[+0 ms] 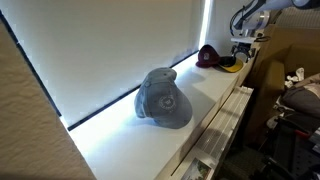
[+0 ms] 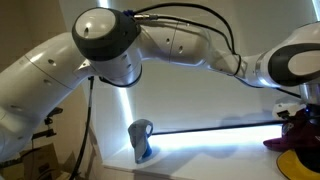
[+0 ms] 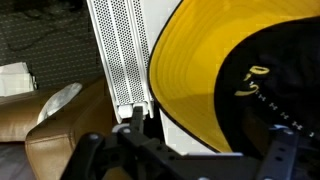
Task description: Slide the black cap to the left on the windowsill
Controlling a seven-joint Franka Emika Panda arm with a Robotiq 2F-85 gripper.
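The black cap [image 1: 212,58] lies at the far end of the white windowsill [image 1: 150,135], showing its black crown and yellow brim. It also sits at the right edge in an exterior view [image 2: 293,150]. In the wrist view the yellow brim and black crown with lettering [image 3: 200,70] fill the right half, over a patch of white windowsill [image 3: 178,128]. My gripper [image 1: 243,44] hovers just beside and above the cap's brim end. In the wrist view its fingers [image 3: 187,150] stand wide apart and hold nothing.
A bigger grey-blue cap [image 1: 165,98] sits mid-sill and also shows in an exterior view [image 2: 142,138]. A white blind [image 1: 110,50] runs along the sill. A white perforated radiator panel [image 3: 120,50] hangs below the sill edge. Brown boxes [image 3: 60,135] and clutter [image 1: 295,95] lie below.
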